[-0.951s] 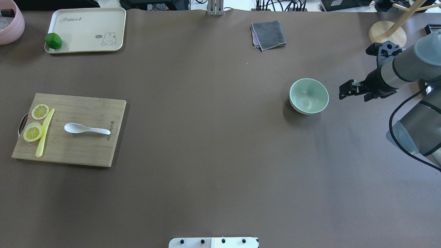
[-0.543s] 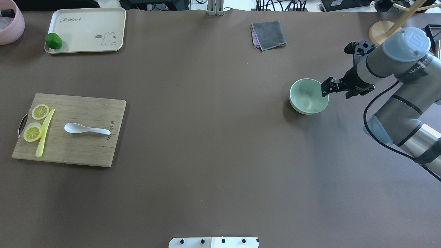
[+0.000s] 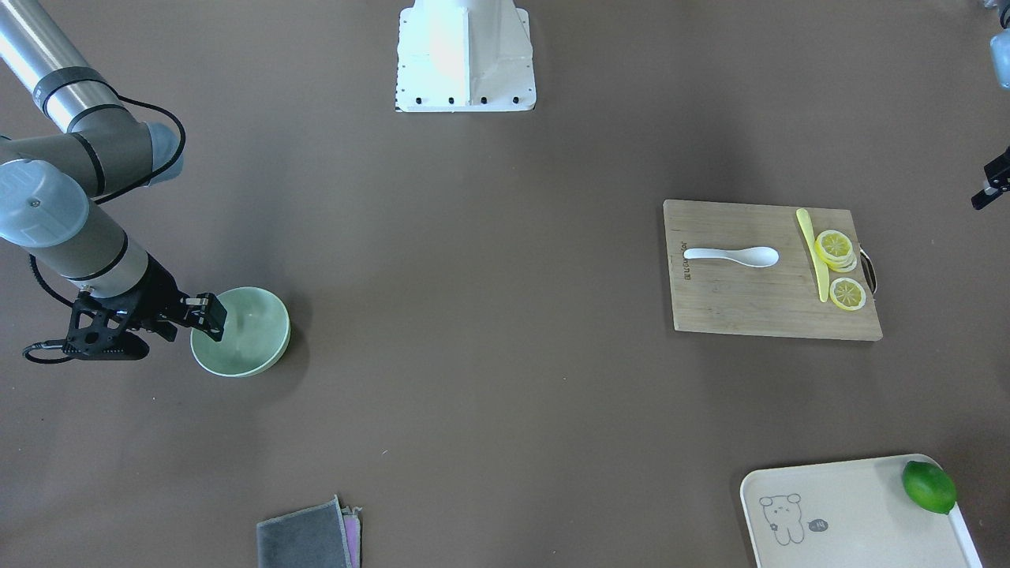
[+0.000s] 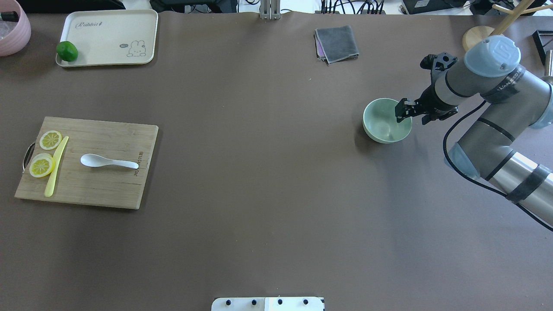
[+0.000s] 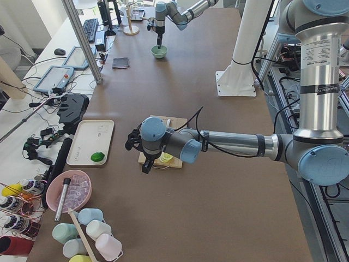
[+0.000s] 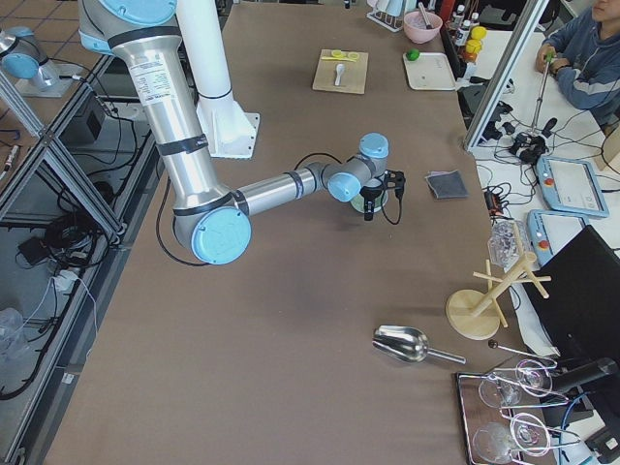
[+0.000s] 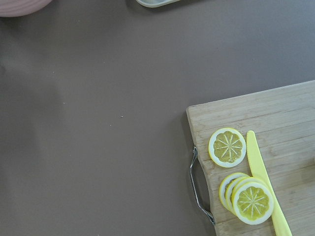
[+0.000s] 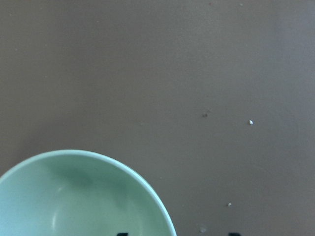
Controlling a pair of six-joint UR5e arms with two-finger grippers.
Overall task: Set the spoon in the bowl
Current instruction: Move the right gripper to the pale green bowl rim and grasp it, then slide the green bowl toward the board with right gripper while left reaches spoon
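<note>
The white spoon (image 4: 108, 162) lies on the wooden cutting board (image 4: 108, 188) at the table's left, scoop pointing left; it also shows in the front view (image 3: 730, 255). The mint-green bowl (image 4: 382, 125) stands empty at the right. My right gripper (image 4: 404, 110) is open at the bowl's right rim, one finger inside and one outside. The right wrist view shows the bowl's rim (image 8: 147, 189) just ahead. My left gripper (image 3: 993, 180) shows only at the front view's edge, off the board's handle end; I cannot tell its state.
A yellow knife (image 4: 56, 166) and lemon slices (image 4: 42, 165) lie on the board's left end. A cream tray (image 4: 108, 30) with a lime (image 4: 67, 51) is at the back left, beside a pink bowl (image 4: 13, 30). A grey cloth (image 4: 337, 43) and a wooden stand (image 4: 484, 39) are at the back.
My right gripper has moved left, from beside the bowl to over its right rim. The spoon and bowl have not moved.
</note>
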